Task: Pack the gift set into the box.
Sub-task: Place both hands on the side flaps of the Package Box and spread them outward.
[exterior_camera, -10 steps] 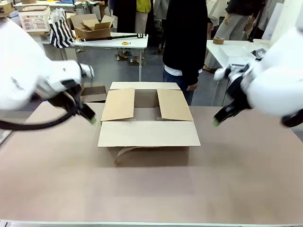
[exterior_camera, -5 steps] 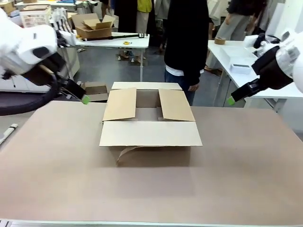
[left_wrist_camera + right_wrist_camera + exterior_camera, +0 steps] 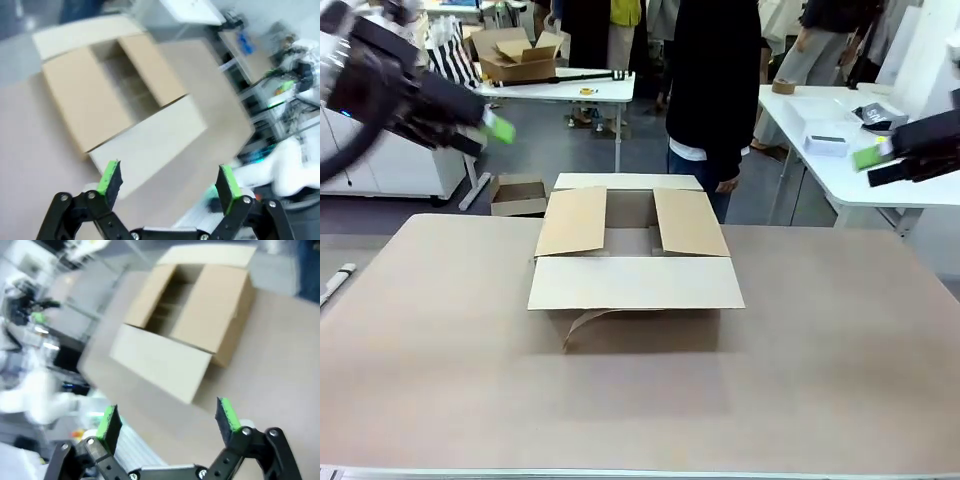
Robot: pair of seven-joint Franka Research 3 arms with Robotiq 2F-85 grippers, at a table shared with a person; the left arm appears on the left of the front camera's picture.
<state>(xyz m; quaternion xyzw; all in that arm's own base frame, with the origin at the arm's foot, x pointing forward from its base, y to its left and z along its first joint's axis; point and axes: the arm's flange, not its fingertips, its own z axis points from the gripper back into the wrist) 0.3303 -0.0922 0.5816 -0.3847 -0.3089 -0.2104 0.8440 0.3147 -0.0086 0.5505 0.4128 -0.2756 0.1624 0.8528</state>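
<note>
The box (image 3: 635, 262) is a large brown cardboard box at the middle of the table. Its near flap lies flat toward me, its two side flaps lean in over the opening, and its far flap points at the person. My left gripper (image 3: 498, 128) hangs high at the upper left, well away from the box. My right gripper (image 3: 870, 157) hangs high at the far right. In the left wrist view my left gripper (image 3: 168, 180) is open, with the box (image 3: 115, 95) ahead of it. My right gripper (image 3: 168, 418) is also open. The gift set is out of view.
A person in a dark top (image 3: 710, 90) stands just behind the box. A tiny cardboard box (image 3: 518, 195) sits on the floor at the back left. A white table (image 3: 820, 130) stands behind my right gripper. A white strip (image 3: 334, 282) lies at the table's left edge.
Both arms have risen from above the table beside the box and swung outward, the left to the upper left and the right to the far right. The box has not moved.
</note>
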